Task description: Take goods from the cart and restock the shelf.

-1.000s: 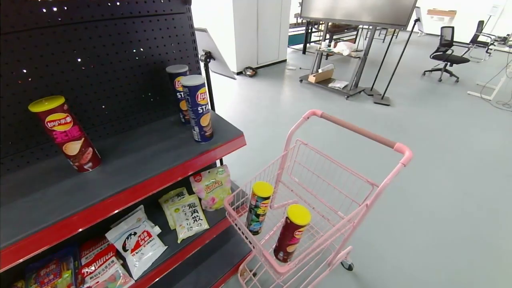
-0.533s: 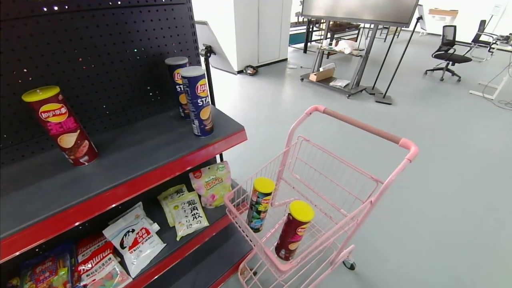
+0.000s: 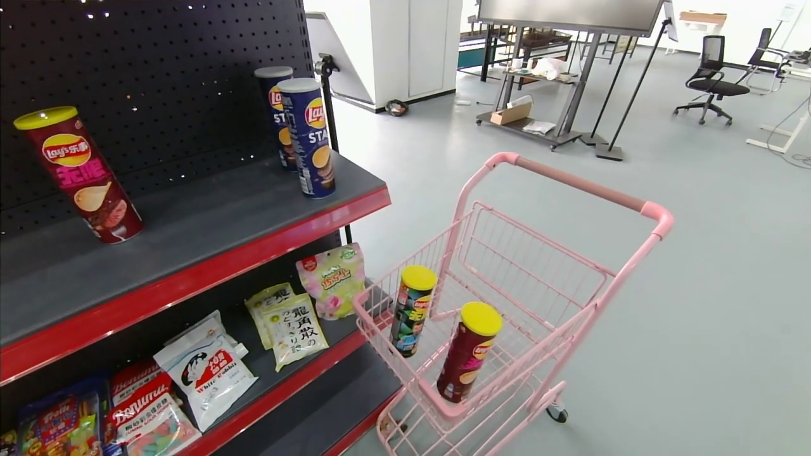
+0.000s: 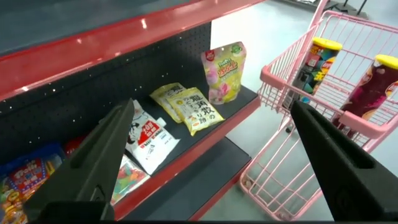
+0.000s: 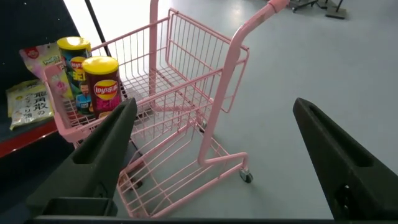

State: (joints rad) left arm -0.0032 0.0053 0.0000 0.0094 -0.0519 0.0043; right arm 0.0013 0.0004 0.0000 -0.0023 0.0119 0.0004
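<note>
Grey floor: pink wire cart (image 3: 570, 196) beside black-and-red shelf (image 3: 190, 240).
Left claw (image 4: 212, 106) and right claw (image 5: 216, 102) gape empty; yellow-lidded crisp tubes (image 3: 466, 361) stand at cart's shelf-side corner; skewed grab could topple them.

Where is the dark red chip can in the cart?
In the head view, the dark red can stands in the pink cart, right of the colourful can, with the shelf on their left.

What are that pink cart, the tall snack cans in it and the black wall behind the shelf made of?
Pink cart: thin wire grid and tube, probably painted metal, glossy.
Snack cans: printed tubes, likely cardboard, with yellow lids that look plastic.
Black wall: evenly punched holes suggest painted sheet metal, matte.
</note>
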